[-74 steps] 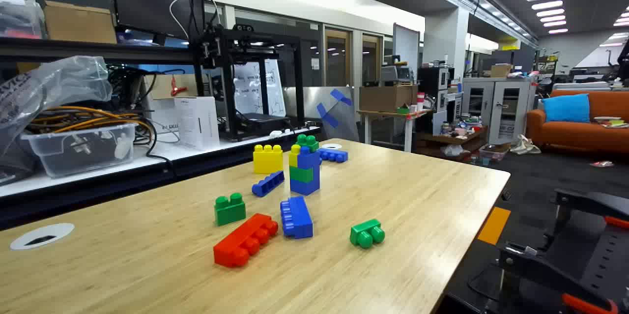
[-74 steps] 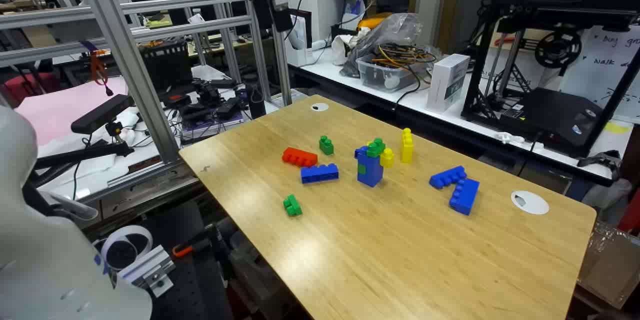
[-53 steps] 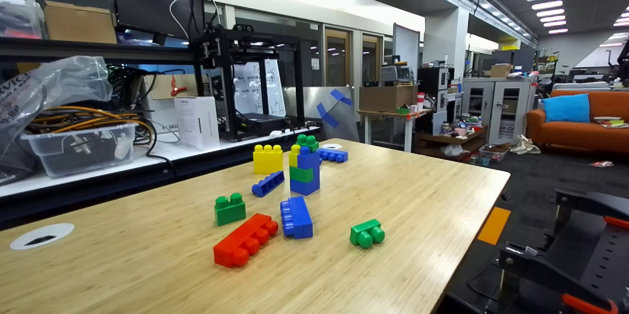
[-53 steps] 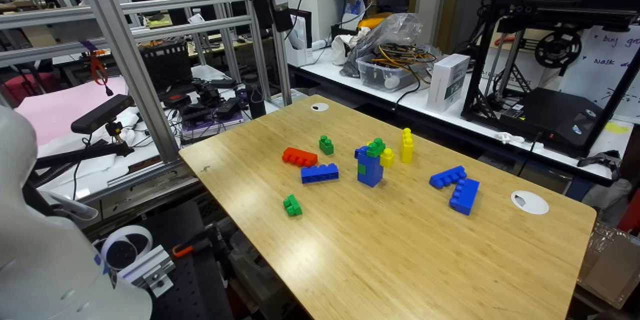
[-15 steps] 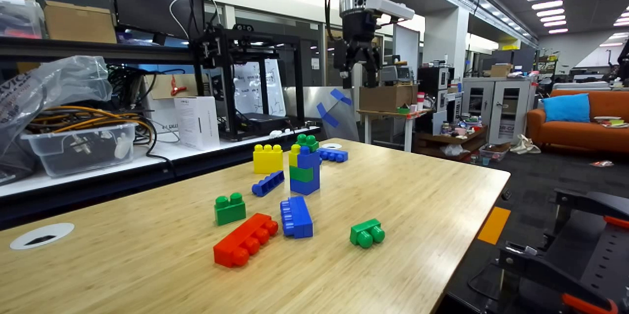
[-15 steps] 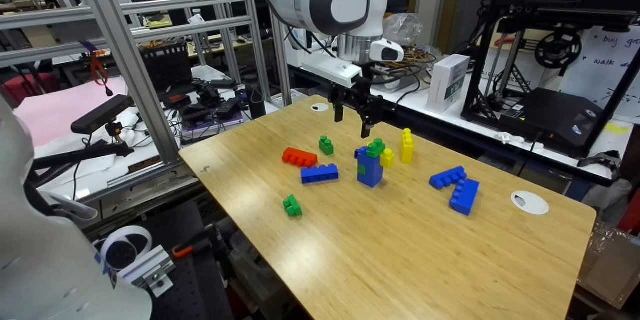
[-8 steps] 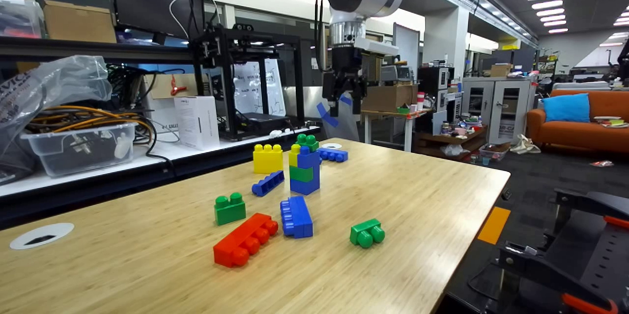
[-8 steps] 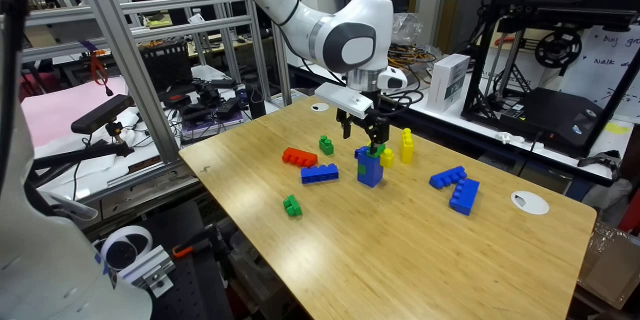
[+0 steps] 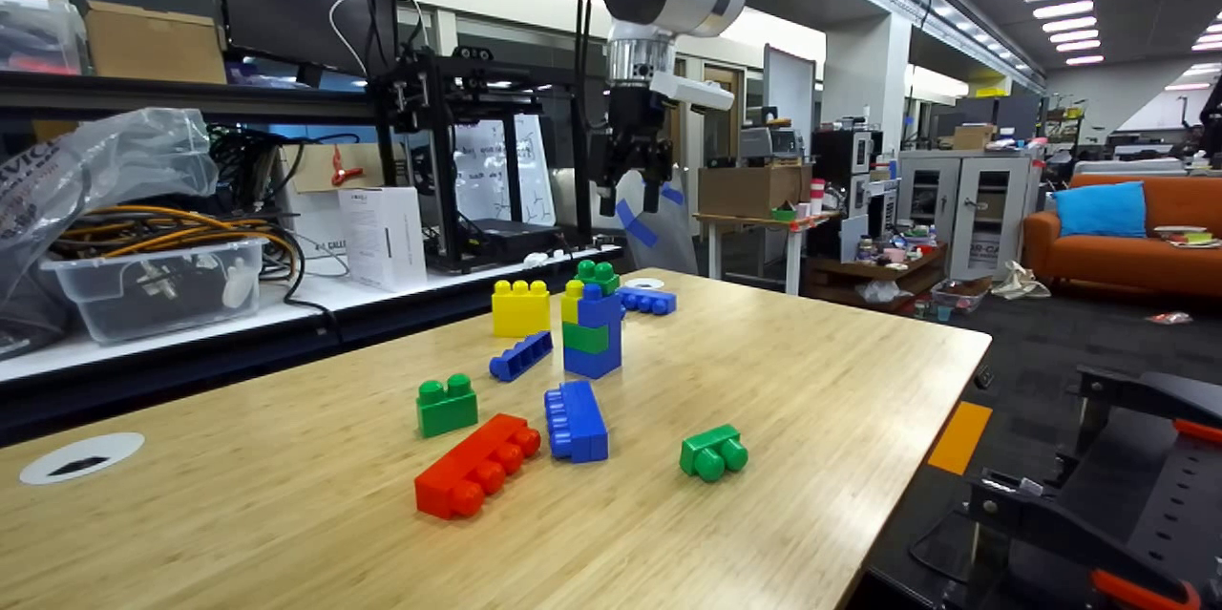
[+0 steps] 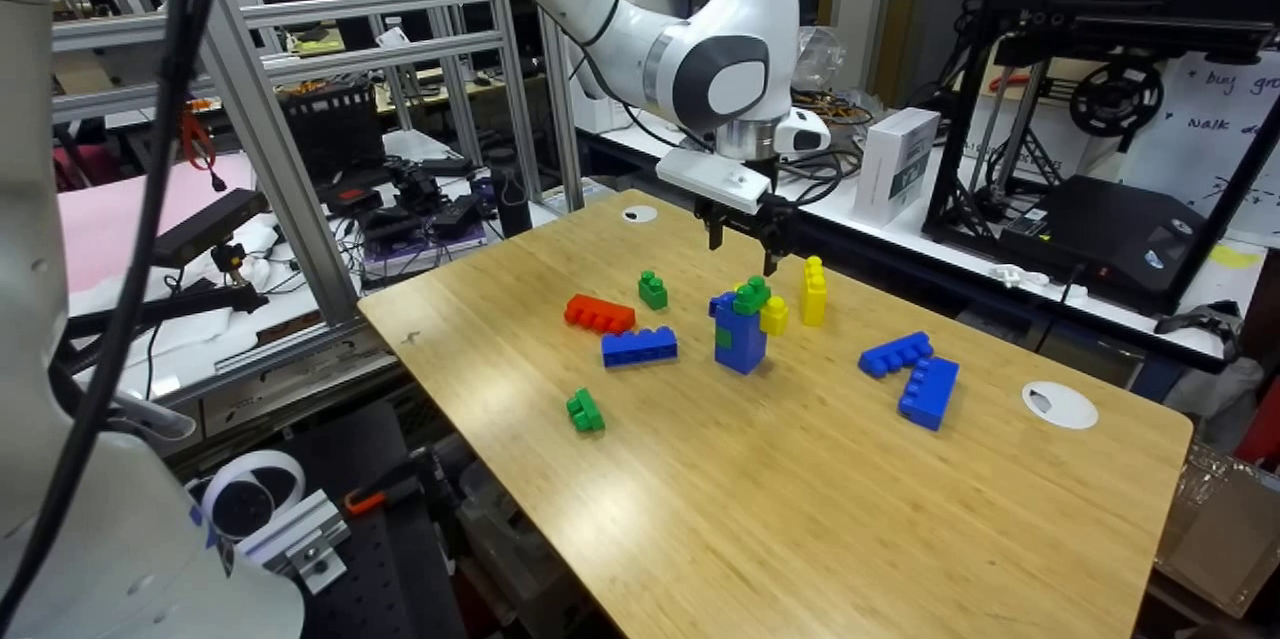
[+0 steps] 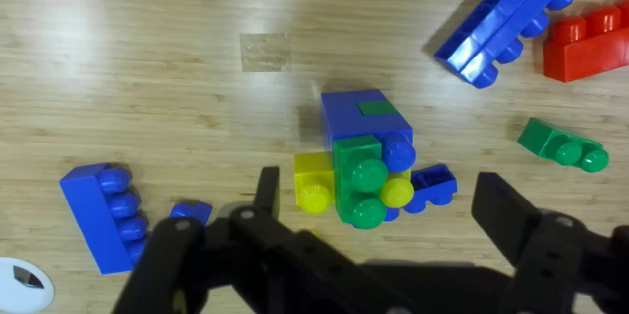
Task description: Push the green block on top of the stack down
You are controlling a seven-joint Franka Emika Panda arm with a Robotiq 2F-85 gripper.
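The green block [image 10: 751, 295] sits on top of the stack [image 10: 740, 346], an upright blue column with yellow and green bricks built in. Both show in an exterior view, where the green block [image 9: 600, 276] is partly hidden behind the stack's [image 9: 603, 328] upper bricks. My gripper [image 9: 629, 202] is open, empty and pointing down, above the stack and apart from it; it also shows in an exterior view [image 10: 742, 252]. In the wrist view the green block [image 11: 357, 179] and a yellow brick [image 11: 314, 176] of the stack lie between the spread fingers of the gripper [image 11: 377, 181].
Around the stack lie loose bricks: a yellow one [image 10: 814, 294], a red one [image 10: 600, 314], several blue ones [image 10: 639, 347] and two low green ones [image 10: 653, 290] [image 10: 585, 411]. A shelf with a 3D printer [image 10: 1100, 219] and a white box [image 10: 897, 164] runs along the table's far side.
The arm has come into view from above and lowered over the table. In the last half second the gripper has shifted toward the shelf side and slightly up. The bricks have not moved.
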